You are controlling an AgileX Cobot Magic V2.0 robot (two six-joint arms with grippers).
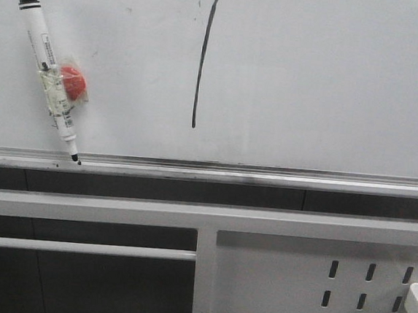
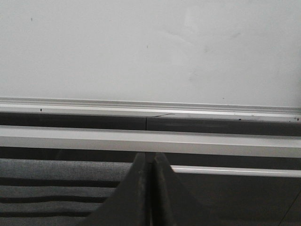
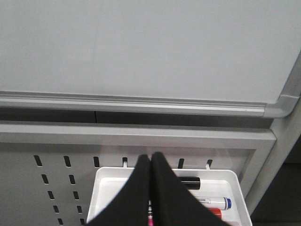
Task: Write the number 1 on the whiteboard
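The number 1 (image 1: 201,57) is a long, slightly slanted black stroke on the whiteboard (image 1: 325,79), thicker at its top. A black-capped white marker (image 1: 51,77) with a red lump taped to it leans on the board at the left, tip down on the smudged edge rail (image 1: 266,176). Neither gripper shows in the front view. My left gripper (image 2: 151,157) is shut and empty, below the rail and facing bare whiteboard (image 2: 141,47). My right gripper (image 3: 150,157) is shut, fingertips together, over a white tray (image 3: 216,173).
The tray hangs on the white perforated frame (image 3: 47,179) under the board and holds a black-capped marker (image 3: 190,182), a blue-capped one (image 3: 221,203) and a red one (image 3: 214,213). The board's right corner (image 3: 277,106) and a frame post are close by.
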